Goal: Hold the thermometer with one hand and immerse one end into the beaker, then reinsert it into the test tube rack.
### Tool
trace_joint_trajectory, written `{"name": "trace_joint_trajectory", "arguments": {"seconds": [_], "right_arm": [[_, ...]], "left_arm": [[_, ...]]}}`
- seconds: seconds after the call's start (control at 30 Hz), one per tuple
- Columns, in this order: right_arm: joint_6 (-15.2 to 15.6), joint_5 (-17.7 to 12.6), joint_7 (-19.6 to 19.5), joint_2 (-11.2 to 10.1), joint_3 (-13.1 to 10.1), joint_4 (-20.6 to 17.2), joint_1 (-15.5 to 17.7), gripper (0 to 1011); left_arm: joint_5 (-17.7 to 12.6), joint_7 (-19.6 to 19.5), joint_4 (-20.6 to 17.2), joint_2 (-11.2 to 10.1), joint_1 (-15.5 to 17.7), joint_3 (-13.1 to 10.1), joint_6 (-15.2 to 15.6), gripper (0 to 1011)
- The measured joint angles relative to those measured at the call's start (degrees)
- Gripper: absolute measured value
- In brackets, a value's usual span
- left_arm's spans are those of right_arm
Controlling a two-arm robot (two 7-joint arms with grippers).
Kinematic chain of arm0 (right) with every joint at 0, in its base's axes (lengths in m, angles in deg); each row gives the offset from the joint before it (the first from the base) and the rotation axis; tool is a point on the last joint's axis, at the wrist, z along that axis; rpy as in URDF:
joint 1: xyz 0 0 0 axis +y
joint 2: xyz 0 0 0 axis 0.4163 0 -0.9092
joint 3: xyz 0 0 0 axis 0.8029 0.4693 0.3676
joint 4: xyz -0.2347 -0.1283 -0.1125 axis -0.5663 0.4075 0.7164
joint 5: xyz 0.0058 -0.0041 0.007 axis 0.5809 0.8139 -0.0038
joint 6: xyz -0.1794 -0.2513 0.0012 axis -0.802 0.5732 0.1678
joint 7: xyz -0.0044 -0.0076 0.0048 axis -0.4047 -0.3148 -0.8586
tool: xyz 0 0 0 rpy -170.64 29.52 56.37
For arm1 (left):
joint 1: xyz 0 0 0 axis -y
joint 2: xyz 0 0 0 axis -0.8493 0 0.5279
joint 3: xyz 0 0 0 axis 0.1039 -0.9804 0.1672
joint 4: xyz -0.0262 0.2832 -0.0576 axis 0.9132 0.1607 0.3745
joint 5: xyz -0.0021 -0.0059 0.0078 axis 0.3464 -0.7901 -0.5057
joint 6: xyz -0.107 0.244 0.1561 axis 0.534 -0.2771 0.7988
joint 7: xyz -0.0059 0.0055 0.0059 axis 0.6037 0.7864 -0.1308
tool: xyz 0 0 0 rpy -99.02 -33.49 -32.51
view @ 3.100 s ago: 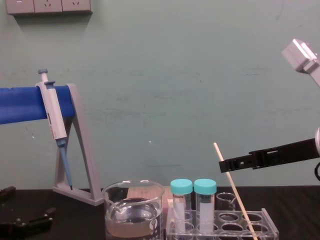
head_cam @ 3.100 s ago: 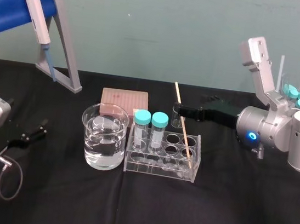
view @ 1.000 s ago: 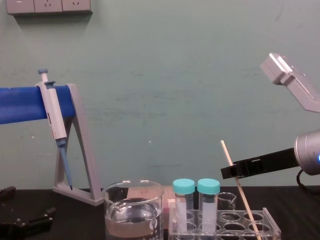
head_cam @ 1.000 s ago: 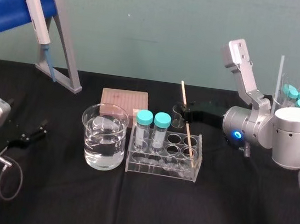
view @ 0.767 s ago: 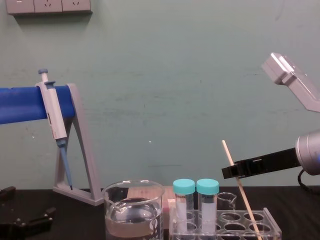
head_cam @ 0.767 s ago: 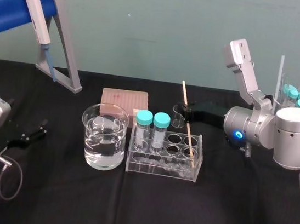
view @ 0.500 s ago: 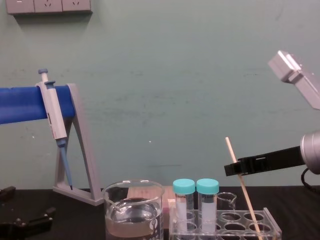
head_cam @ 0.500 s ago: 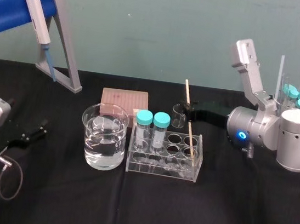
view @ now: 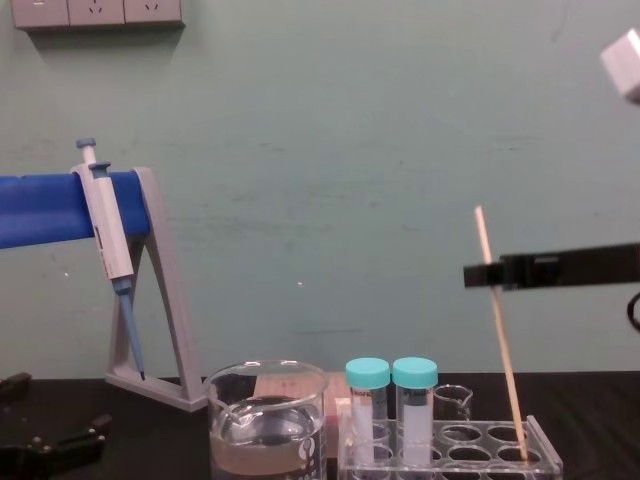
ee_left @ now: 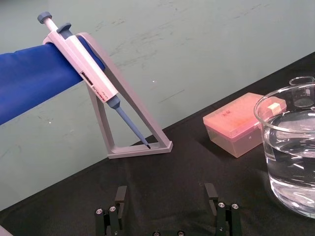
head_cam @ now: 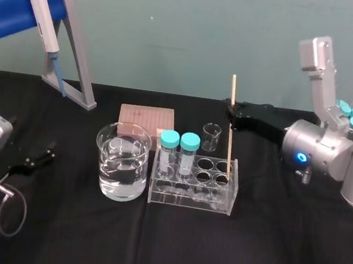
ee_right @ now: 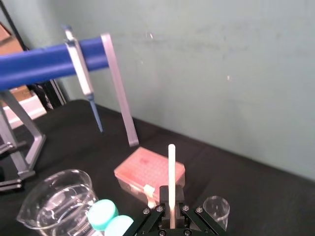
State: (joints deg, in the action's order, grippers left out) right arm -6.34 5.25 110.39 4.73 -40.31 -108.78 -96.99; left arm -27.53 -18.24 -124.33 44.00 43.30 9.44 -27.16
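Thermometer [head_cam: 230, 142] first: we see it standing nearly upright at the right end of the test tube rack [head_cam: 191, 197]. It leans only slightly, and its lower tip sits down in one of the end holes. We cannot tell how deep the tip reaches. In the chest view the thermometer [view: 501, 340] rises well above the rack [view: 440, 457], with its top a little to the left of its foot.

We find the right pincer [head_cam: 232, 111] reaching in level from the right. It is closed on the upper part of the rod, and a short length sticks up above the grip. From its own wrist camera we see the pale rod [ee_right: 171, 172] held between the two black fingers of the pincer [ee_right: 171, 217]. In the chest view the pincer [view: 487, 275] meets the rod high above the rack.

We see the beaker [head_cam: 119, 175] just left of the rack, partly filled with clear liquid and apart from the thermometer. Two teal-capped tubes [head_cam: 177, 148] stand in the rack's left holes. A small beaker [head_cam: 211, 136] and a pink box [head_cam: 147, 116] sit behind them on the black bench [head_cam: 148, 245]. Farther back on the left, a pipette [head_cam: 43, 4] hangs on its grey stand [head_cam: 75, 60].

We see the left pincer [head_cam: 38, 157] low over the bench at the far left, well apart from the glassware. In its wrist view the fingers of that pincer [ee_left: 167, 211] are spread wide with nothing between them.
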Motion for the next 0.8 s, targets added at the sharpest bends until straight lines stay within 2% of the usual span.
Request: {"name": "trace_joint_trajectory", "arguments": {"seconds": [0.27,0.3,0.4,0.43,0.53,0.67,0.8], "right_arm": [[-3.4,0.0,-1.5,-4.1,-1.4,-10.8,3.6,53],[-4.3,0.0,-1.5,-4.8,-1.7,-12.6,4.4,53],[-6.4,-0.2,-1.3,-5.5,-2.1,-14.8,5.6,53],[-8.3,-0.2,-1.0,-5.8,-2.3,-16.2,6.4,53],[-12.1,0.1,-0.2,-5.9,-2.2,-17.8,7.5,54],[-15.3,0.3,1.3,-5.1,-1.3,-18.4,7.5,54],[-16.4,0.5,2.7,-3.8,0.5,-17.7,6.1,53]], "left_arm": [[0.0,0.0,0.0,0.0,0.0,0.0,0.0,1004],[0.0,0.0,0.0,0.0,0.0,0.0,0.0,1004],[0.0,0.0,0.0,0.0,0.0,0.0,0.0,1004],[0.0,0.0,0.0,0.0,0.0,0.0,0.0,1004],[0.0,0.0,0.0,0.0,0.0,0.0,0.0,1003],[0.0,0.0,0.0,0.0,0.0,0.0,0.0,1004],[0.0,0.0,0.0,0.0,0.0,0.0,0.0,1004]]}}
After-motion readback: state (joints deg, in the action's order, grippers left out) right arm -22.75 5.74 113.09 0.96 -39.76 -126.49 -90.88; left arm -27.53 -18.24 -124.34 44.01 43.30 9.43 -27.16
